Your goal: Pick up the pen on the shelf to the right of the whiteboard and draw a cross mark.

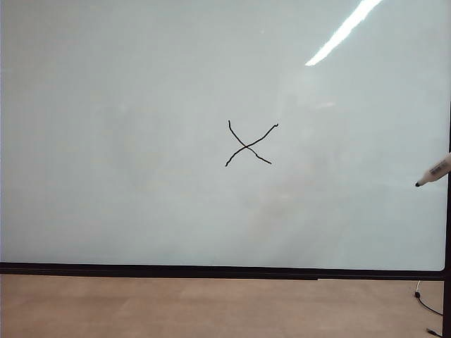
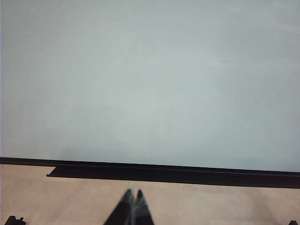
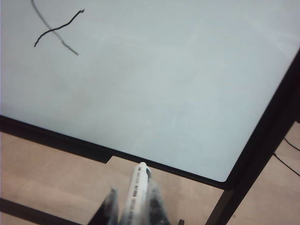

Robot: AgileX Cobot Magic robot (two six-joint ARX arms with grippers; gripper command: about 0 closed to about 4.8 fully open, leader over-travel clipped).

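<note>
The whiteboard (image 1: pixel 141 141) fills most of the exterior view, with a black cross mark (image 1: pixel 249 145) drawn near its middle. The cross mark (image 3: pixel 56 29) also shows in the right wrist view, far from the pen. My right gripper (image 3: pixel 133 199) is shut on the white pen (image 3: pixel 136 190), whose dark tip points toward the board's lower frame without touching it. In the exterior view only the pen (image 1: pixel 435 171) pokes in at the right edge, off the board surface. My left gripper (image 2: pixel 133 193) is shut and empty, low in front of the whiteboard (image 2: pixel 150 79).
The board's black bottom ledge (image 1: pixel 211 270) runs above a tan wooden floor (image 1: pixel 176 306). A black frame post (image 3: pixel 262 140) stands at the board's right corner. A thin cable (image 1: pixel 426 303) lies on the floor at the lower right.
</note>
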